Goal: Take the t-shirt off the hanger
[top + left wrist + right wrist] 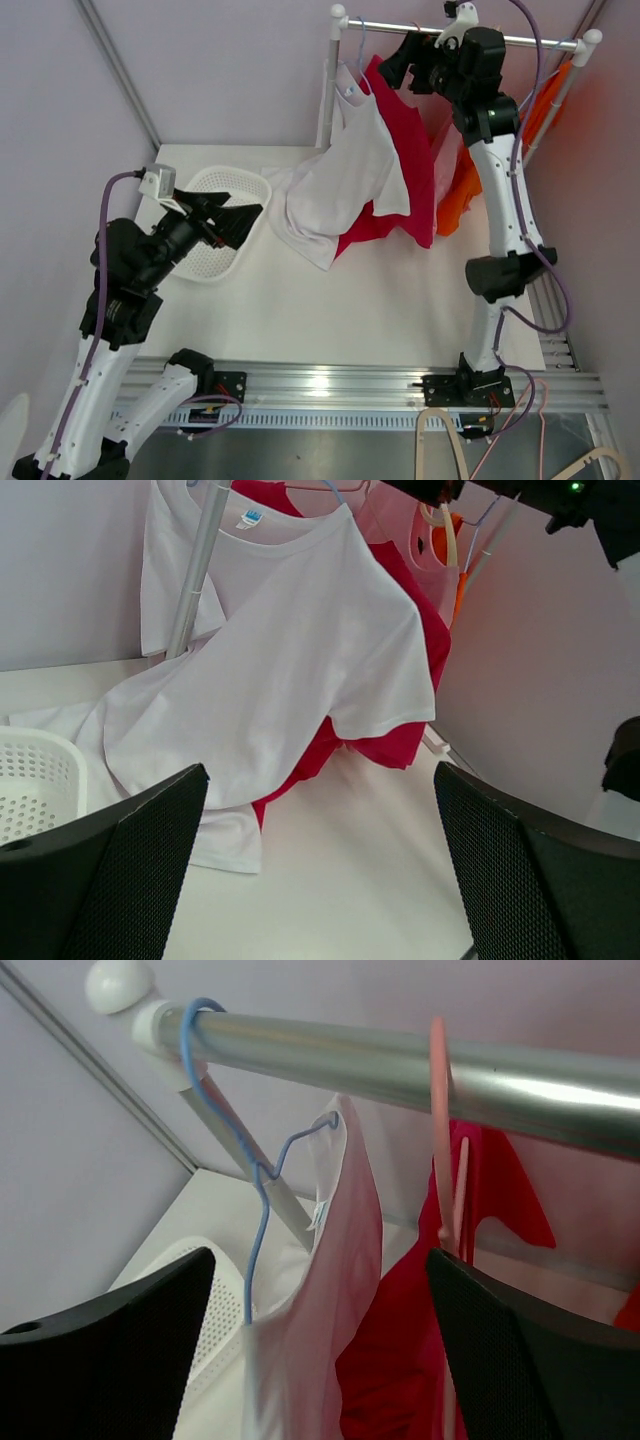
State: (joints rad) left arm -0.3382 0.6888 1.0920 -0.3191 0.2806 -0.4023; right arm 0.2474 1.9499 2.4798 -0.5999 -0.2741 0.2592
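A white t-shirt (pixel 345 175) hangs on a blue wire hanger (pixel 255 1220) from the metal rail (pixel 450 32); its hem drags on the table. It also shows in the left wrist view (pixel 290 650) and the right wrist view (pixel 330 1300). A red t-shirt (pixel 405 165) hangs behind it on a pink hanger (pixel 445 1150). My right gripper (pixel 395 62) is open, high by the rail, facing both hangers. My left gripper (pixel 240 222) is open and empty, high over the table, left of the white shirt's hem.
A white perforated basket (pixel 215 235) sits on the table at the left, under my left gripper. An orange garment (pixel 460 190) hangs further right on the rail. The rack's upright post (pixel 330 90) stands behind the white shirt. Walls close in on both sides.
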